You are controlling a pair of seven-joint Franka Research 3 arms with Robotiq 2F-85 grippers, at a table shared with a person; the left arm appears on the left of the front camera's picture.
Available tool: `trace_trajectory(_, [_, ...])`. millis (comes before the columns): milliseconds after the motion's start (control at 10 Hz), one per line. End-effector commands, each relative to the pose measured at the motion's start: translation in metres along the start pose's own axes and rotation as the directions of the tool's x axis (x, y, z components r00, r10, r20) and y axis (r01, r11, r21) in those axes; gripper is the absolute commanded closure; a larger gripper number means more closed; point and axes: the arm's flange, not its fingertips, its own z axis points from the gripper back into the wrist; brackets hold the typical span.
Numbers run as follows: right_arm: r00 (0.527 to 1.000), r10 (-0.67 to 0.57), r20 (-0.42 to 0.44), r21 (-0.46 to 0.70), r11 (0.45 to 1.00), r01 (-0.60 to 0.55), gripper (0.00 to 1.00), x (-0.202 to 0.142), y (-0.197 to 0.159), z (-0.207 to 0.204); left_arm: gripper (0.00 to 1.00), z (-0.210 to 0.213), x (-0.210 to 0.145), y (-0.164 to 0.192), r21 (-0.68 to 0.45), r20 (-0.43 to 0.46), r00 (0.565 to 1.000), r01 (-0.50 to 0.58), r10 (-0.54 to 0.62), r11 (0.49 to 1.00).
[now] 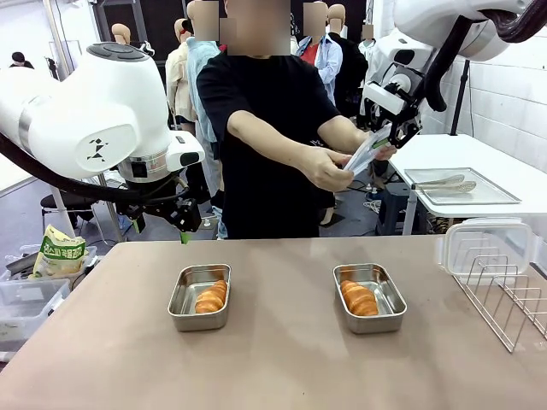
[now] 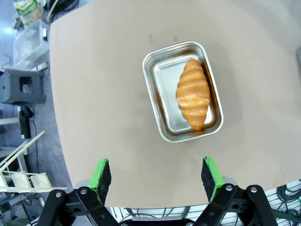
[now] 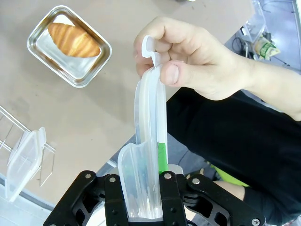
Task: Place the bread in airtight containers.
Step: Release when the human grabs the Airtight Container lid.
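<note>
1. I see the left gripper with its fingers spread wide and nothing between them. It hangs over the near-left part of the tabletop.
2. Directly under it is the left container, a steel tub with one croissant lying lengthwise inside, towards one long wall.
3. The right gripper is pinched on a clear lid, which it holds edge-on. It sits high, past the far right side of the tabletop.
4. The person's hand grips the opposite end of that same lid, thumb over the tab. Lid is shared between hand and gripper.
5. The right container sits on the tabletop, well apart from the left one, with the second croissant inside. Both tubs are uncovered.
6. A second clear lid rests against the wire rack at the right edge of the tabletop.
7. On the white table behind, I see a flat metal tray with tongs lying on it.
</note>
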Motion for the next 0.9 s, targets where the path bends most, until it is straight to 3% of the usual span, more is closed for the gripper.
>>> trace_trajectory(0, [1.0, -0.005, -0.001, -0.014, 1.0, 0.005, 1.0, -0.001, 0.0, 0.0, 0.0, 0.001, 0.0, 0.001, 0.0, -0.005, 1.0, 0.002, -0.002, 1.0])
trace_trajectory(500, [1.0, 0.0, -0.004, -0.004, 1.0, 0.0, 1.0, -0.001, 0.0, 0.001, 0.0, 0.001, 0.0, 0.001, 0.0, -0.005, 1.0, 0.002, -0.002, 1.0])
trace_trajectory(800, [1.0, -0.023, -0.017, 0.03, 0.999, 0.023, 0.44, 0.006, -0.003, 0.006, 0.0, 0.001, 0.0, 0.001, 0.0, -0.005, 1.0, 0.002, -0.002, 1.0])
